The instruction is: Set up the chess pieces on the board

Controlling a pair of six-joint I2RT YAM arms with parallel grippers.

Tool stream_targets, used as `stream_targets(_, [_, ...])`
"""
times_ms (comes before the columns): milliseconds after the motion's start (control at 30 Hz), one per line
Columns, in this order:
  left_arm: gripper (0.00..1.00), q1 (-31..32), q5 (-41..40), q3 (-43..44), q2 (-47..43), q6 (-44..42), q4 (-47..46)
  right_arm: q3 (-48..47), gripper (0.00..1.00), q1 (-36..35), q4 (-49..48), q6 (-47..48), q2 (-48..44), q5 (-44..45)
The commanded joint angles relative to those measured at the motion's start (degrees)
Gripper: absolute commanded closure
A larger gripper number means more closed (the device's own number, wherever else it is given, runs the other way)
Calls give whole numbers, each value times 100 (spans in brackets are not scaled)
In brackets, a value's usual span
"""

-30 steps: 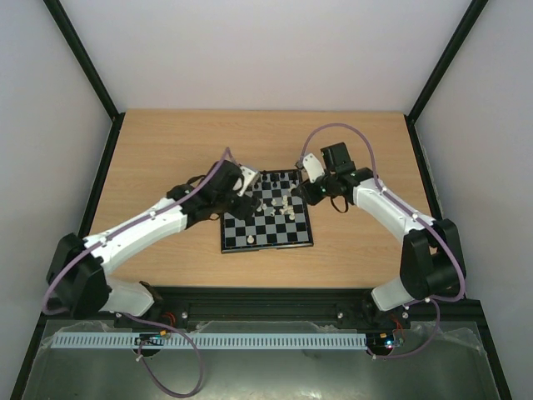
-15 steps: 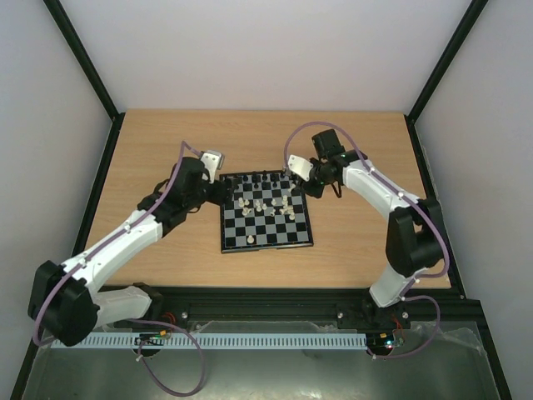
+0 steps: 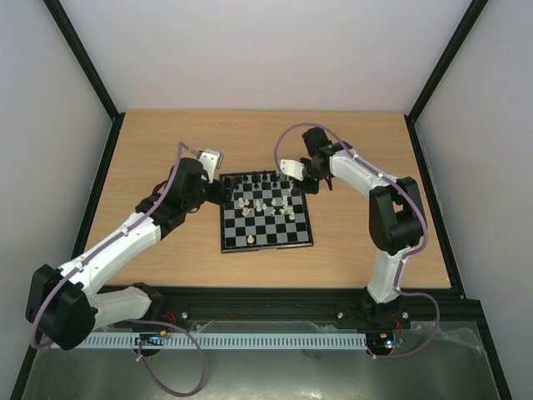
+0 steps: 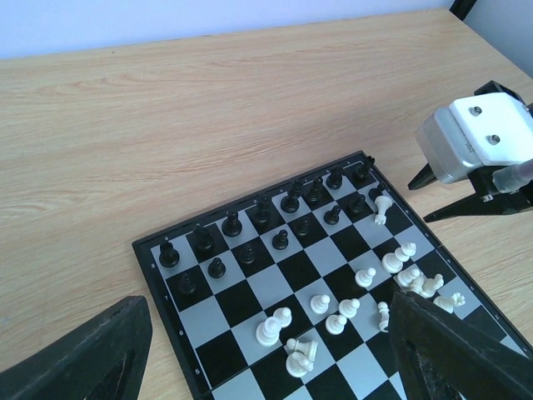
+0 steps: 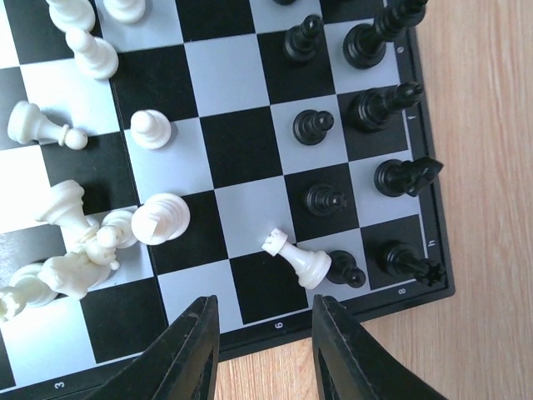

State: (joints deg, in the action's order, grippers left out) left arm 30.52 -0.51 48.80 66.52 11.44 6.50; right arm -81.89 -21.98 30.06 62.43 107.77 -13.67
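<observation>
1. The board (image 3: 258, 236) lies flat in the middle of the desk (image 3: 166, 142), between the two arms. Black pieces (image 4: 275, 218) line its far edge. White pieces (image 5: 79, 250) huddle mid-board, several of them toppled.
2. One white piece (image 5: 298, 258) lies tilted near the board's far right corner, leaning on a black pawn (image 5: 346, 268).
3. Just off that corner the right jaws hover open and empty, fingers (image 5: 187, 350) either side of the stray's column. The left jaws stand wide open, also empty, off the board's far left corner.
4. Likely step: lift the stray. Drop squarely over it, pinch across its narrow body, then rise straight without nudging the pawn.
5. The pieces look like smooth, glossy plastic with round heads and flared bases, so they are slippery and apt to roll. The board is glossy; the desk is pale wood-grain.
</observation>
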Motion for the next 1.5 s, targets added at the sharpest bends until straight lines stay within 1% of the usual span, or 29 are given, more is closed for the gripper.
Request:
stream_targets(0, [20,-3,-77,-12,100,19,-107,-130,67,-14,252,288,210,125])
stream_targets(233, [20,-7,-72,-10,180,25,-109,-97,67,-40,74,268,363,268])
stream_targets(533, [20,-11,-57,-1,254,25,-105,-154,66,-52,-25,197,541,217])
stream_targets(800, [20,-11,-28,16,324,40,-87,-184,63,-68,-222,189,652,299])
stream_targets(1467, [20,-40,112,60,449,31,-57,-276,62,-114,-342,184,903,409])
